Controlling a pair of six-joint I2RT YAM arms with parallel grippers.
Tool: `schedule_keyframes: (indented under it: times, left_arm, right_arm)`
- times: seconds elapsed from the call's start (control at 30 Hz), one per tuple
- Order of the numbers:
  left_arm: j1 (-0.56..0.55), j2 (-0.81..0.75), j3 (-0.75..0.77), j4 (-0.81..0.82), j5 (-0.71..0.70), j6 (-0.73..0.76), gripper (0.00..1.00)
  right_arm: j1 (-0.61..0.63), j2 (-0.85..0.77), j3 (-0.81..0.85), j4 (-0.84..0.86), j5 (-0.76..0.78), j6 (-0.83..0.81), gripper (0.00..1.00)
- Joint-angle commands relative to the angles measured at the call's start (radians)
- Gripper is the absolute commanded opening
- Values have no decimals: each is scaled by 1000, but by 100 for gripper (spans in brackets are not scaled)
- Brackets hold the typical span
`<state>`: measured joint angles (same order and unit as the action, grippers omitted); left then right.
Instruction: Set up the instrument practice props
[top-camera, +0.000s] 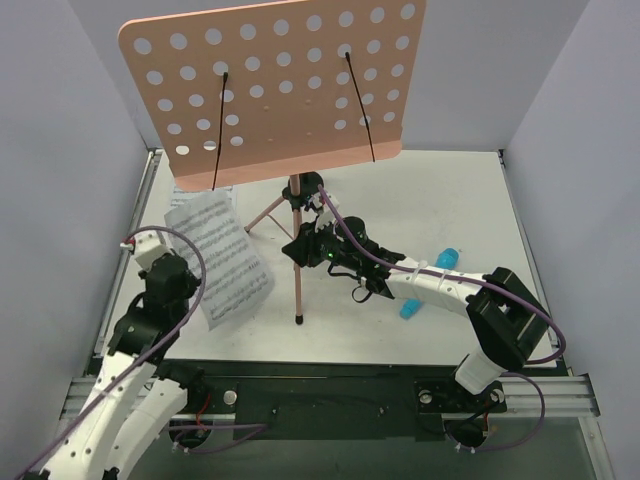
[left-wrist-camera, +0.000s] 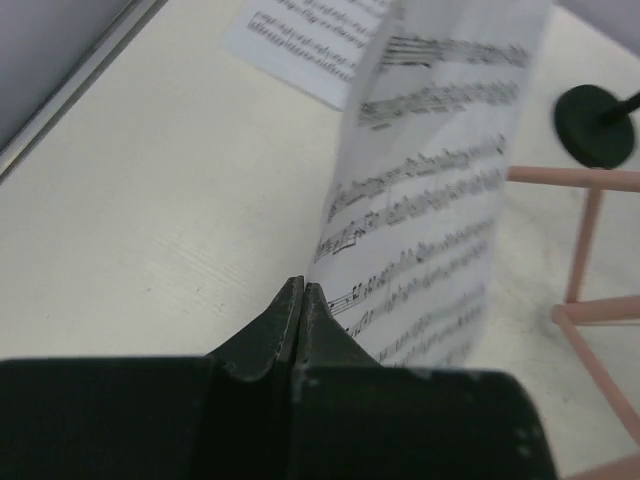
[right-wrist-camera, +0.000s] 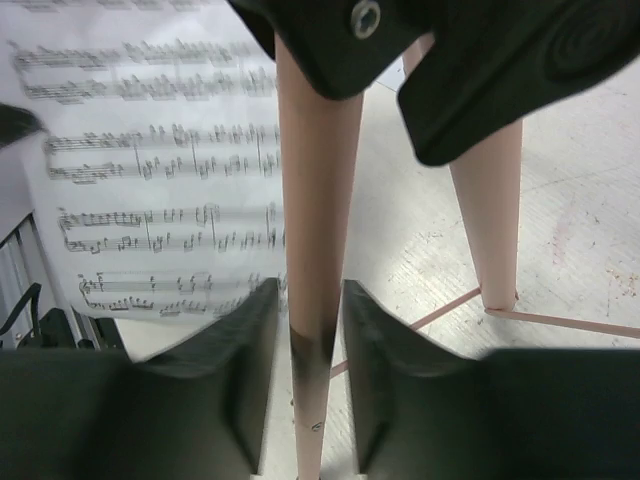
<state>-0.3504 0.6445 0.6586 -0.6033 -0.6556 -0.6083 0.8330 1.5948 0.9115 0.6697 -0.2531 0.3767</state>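
The pink perforated music-stand desk (top-camera: 280, 90) stands upright at the back on its pink tripod (top-camera: 297, 290), with two black wire page-holders (top-camera: 220, 130) across it. My right gripper (top-camera: 308, 248) is partly open round the tripod's near leg (right-wrist-camera: 318, 180), one finger on each side. My left gripper (left-wrist-camera: 302, 290) is shut on the edge of a white sheet-music page (left-wrist-camera: 430, 200), which curls upward from the jaws. In the top view that page (top-camera: 225, 260) hangs left of the tripod, beside the left gripper (top-camera: 196, 296). A second page (left-wrist-camera: 300, 40) lies flat on the table behind it.
One light-blue object lies on the white table under my right forearm. Grey walls close in the left, right and back. A black round foot (left-wrist-camera: 595, 125) sits near the tripod legs (left-wrist-camera: 585, 240). A metal rail (top-camera: 330, 385) runs along the near edge.
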Motion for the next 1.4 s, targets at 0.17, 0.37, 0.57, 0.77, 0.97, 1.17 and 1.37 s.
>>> schedule_keyframes:
  times: [0.17,0.37,0.57,0.77,0.97,1.17,1.37]
  left_arm:
    - [4,-238,188,-86,537,252,0]
    - [4,-174,295,-297,1046,315,0]
    - [4,-210,481,-346,1370,380,0]
    - [8,-152,547,-100,1594,282,0]
    - [16,-92,525,295,1610,166,0]
    - [16,29,664,220,1651,287,0]
    - [17,69,733,192,1663,343,0]
  right_arm:
    - [9,-78,-39,125,-55,-5,66]
    - [20,-258,-158,78,-107,-42,68]
    - [21,-478,-203,-91,-179,-82,69]
    - [21,-646,-145,-289,-256,-99,75]
    - [21,-789,-51,-504,-298,-110,87]
    - [20,-897,-69,-418,-368,-48,91]
    - [18,-846,-51,-345,-373,-41,91]
